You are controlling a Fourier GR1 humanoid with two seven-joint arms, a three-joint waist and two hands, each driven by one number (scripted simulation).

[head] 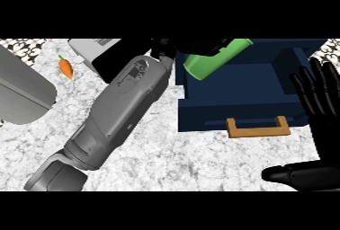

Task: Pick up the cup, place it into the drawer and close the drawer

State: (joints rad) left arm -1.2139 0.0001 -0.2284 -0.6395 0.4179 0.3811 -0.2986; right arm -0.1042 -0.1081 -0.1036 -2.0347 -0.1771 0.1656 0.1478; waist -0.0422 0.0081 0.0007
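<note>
Speckled bench (199, 152) was spread beneath an open blue drawer (266, 81), and the green cup (211, 63) was held tilted over its left wall, clasped by the left hand (199, 46), evidently for lowering inside. The right hand (319, 103) was rested open, fingers up, near the drawer's handle (257, 127).

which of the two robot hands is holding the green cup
The left robot hand, reaching up over the open blue drawer with its fingers round the green cup. The right robot hand is open with straight fingers at the right edge, holding nothing.
</note>
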